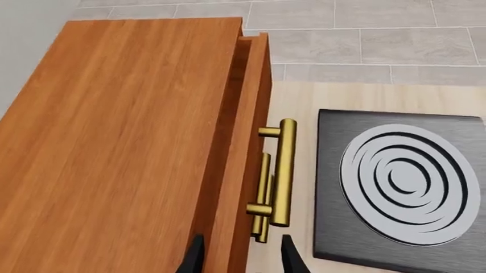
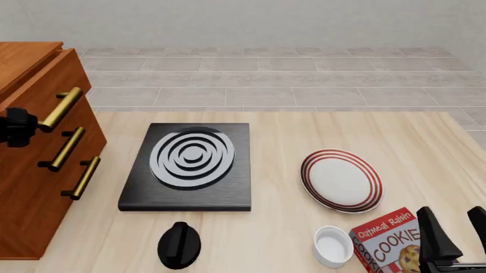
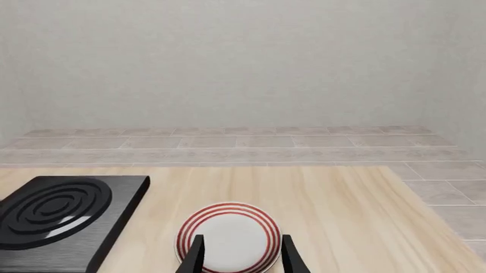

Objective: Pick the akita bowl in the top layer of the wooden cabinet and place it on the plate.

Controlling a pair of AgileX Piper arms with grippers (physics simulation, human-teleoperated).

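Black fingers of the left tool (image 1: 241,256) stand parted, released, straddling the front edge of the top drawer (image 1: 244,142), which sits pulled just slightly out of the wooden cabinet (image 1: 114,148). Its brass handle (image 1: 283,170) lies right beside the fingers, not gripped. In the front view that tool (image 2: 17,126) is a dark shape at nine o'clock, up against the top handle. The speckled bowl cannot be seen from any camera.

Over to the right tool (image 3: 241,255): fingers apart, holding nothing, low at five o'clock in the front view (image 2: 454,233). Ahead of it on the worktop (image 2: 281,131) rests the red-ringed plate (image 2: 341,180), bare. A cookie box (image 2: 387,239) and a small white cup (image 2: 333,245) lie near it; the black stove slab (image 2: 190,165) sits centre-left, with a black knob (image 2: 179,245) at six o'clock.
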